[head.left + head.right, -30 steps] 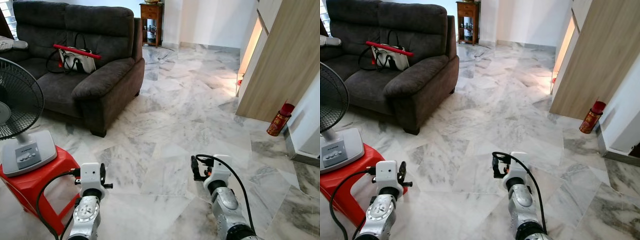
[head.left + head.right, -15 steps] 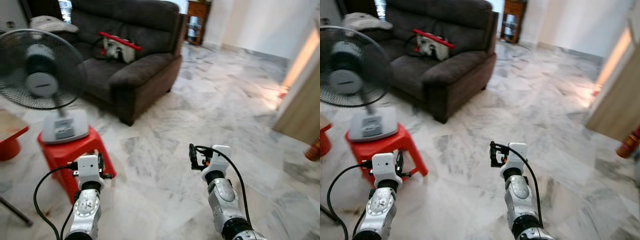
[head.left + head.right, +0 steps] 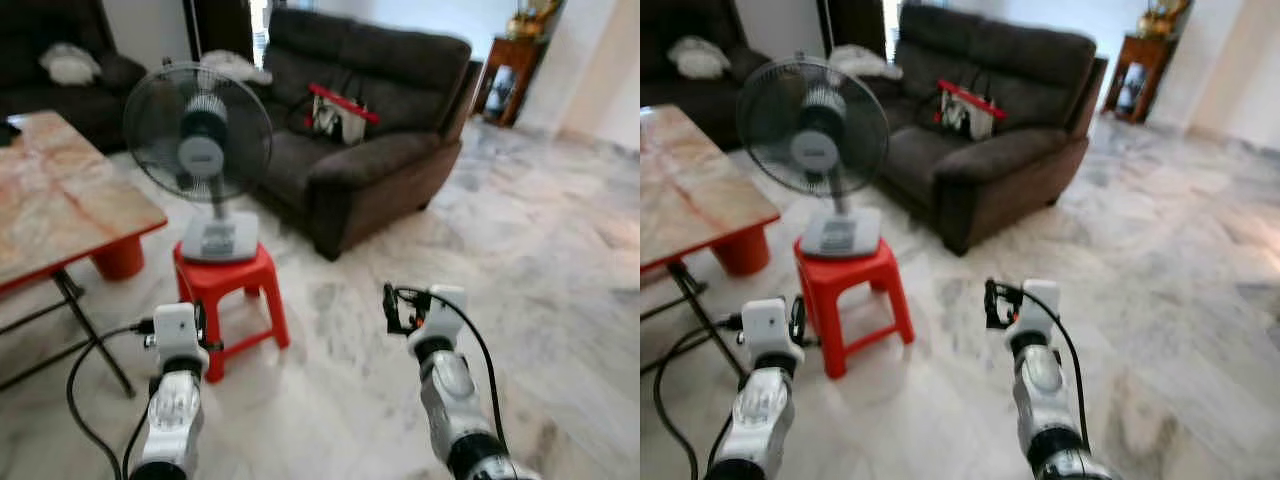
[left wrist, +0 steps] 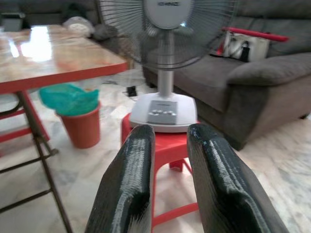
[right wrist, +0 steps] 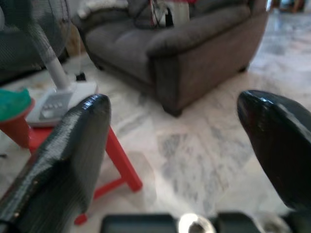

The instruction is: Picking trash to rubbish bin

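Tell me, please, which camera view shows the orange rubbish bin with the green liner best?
The left wrist view: the orange rubbish bin stands under the table with its green liner plain. Both eye views show its lower orange body; the right wrist view catches an edge.

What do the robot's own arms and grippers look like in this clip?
Both arms are silver, jointed metal with white boxy wrist modules. A black cable loops off the left gripper side; another arcs over the right gripper. Each gripper has two long, glossy black fingers with rounded tips.
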Robot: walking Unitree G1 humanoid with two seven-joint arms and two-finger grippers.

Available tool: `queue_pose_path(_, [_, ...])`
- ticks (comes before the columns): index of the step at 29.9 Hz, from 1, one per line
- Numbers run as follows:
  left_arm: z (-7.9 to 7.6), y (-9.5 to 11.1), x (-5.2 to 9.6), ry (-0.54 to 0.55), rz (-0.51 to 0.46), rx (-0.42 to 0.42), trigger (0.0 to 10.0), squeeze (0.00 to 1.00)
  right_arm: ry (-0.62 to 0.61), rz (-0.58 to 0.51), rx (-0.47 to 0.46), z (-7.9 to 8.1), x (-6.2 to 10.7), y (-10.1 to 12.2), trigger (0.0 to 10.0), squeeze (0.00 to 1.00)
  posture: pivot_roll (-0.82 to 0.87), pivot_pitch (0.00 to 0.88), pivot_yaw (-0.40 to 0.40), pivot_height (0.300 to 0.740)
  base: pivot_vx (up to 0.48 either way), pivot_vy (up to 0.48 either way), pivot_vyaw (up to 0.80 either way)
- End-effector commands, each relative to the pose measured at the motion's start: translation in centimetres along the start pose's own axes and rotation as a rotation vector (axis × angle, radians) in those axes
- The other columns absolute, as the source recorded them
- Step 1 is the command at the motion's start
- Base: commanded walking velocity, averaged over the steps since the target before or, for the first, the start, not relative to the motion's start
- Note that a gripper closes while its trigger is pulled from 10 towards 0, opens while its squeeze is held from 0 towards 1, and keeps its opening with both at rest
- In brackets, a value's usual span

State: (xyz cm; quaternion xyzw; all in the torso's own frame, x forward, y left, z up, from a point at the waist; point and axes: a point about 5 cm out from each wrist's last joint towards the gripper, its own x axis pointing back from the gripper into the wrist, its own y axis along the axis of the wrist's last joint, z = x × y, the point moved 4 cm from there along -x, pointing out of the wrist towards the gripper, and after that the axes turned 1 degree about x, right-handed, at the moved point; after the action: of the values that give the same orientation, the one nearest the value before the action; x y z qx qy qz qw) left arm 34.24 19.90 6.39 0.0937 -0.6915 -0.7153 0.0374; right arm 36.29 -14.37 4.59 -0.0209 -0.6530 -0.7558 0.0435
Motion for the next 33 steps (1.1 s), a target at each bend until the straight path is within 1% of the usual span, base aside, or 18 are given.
queue_pose_path(1, [0.2, 0.3, -0.3, 0.016, 0.0, 0.004, 10.0, 0.0, 0.007, -0.018, -0.006, 0.4, -0.5, 0.8, 10.0, 0.0, -0.03, 0.0, -0.071, 0.74, 0.0, 0.0, 0.8])
queue_pose_path(5, [0.1, 0.3, -0.3, 0.012, 0.001, 0.006, 10.0, 0.0, 0.024, -0.023, -0.012, 1.2, -0.4, 0.7, 10.0, 0.0, -0.04, 0.0, -0.055, 0.74, 0.0, 0.0, 0.8])
queue_pose_path(9, [0.1, 0.1, -0.2, 0.005, 0.011, 0.0, 10.0, 0.0, 0.032, -0.021, -0.02, 1.7, -0.3, 0.5, 10.0, 0.0, -0.04, 0.0, -0.057, 0.74, 0.0, 0.0, 0.8])
queue_pose_path(13, [0.3, 0.6, -0.6, 0.017, -0.001, 0.004, 10.0, 0.0, 0.007, -0.024, -0.018, 0.6, -0.5, 0.9, 10.0, 0.0, -0.04, 0.001, -0.061, 0.74, 0.0, 0.0, 0.8])
queue_pose_path(14, [0.4, 0.6, -0.7, 0.017, -0.002, 0.004, 10.0, 0.0, 0.007, -0.029, -0.002, 0.0, -0.7, 1.3, 10.0, 0.0, -0.04, 0.004, -0.064, 0.74, 0.0, 0.0, 0.8])
queue_pose_path(19, [0.5, 0.6, -0.6, 0.02, 0.0, 0.003, 10.0, 0.0, -0.002, -0.046, 0.01, -0.7, -1.0, 2.1, 10.0, 0.0, -0.04, 0.013, -0.063, 0.74, 0.0, 0.0, 0.8])
queue_pose_path(22, [0.5, 0.5, -0.5, 0.021, 0.003, 0.002, 10.0, 0.0, -0.005, -0.045, 0.009, -0.7, -1.0, 2.0, 10.0, 0.0, -0.04, 0.012, -0.063, 0.74, 0.0, 0.0, 0.8])
queue_pose_path(25, [0.6, 0.4, -0.5, 0.021, 0.004, 0.001, 10.0, 0.0, 0.01, -0.036, 0.01, -0.1, -0.8, 1.6, 10.0, 0.0, -0.03, 0.012, -0.063, 0.74, 0.0, 0.0, 0.8])
queue_pose_path(33, [0.8, 0.5, -0.5, 0.022, 0.003, -0.003, 10.0, 0.0, 0.022, -0.026, 0.0, 0.5, -0.7, 1.1, 10.0, 0.0, -0.03, 0.01, -0.061, 0.74, 0.0, 0.0, 0.8])
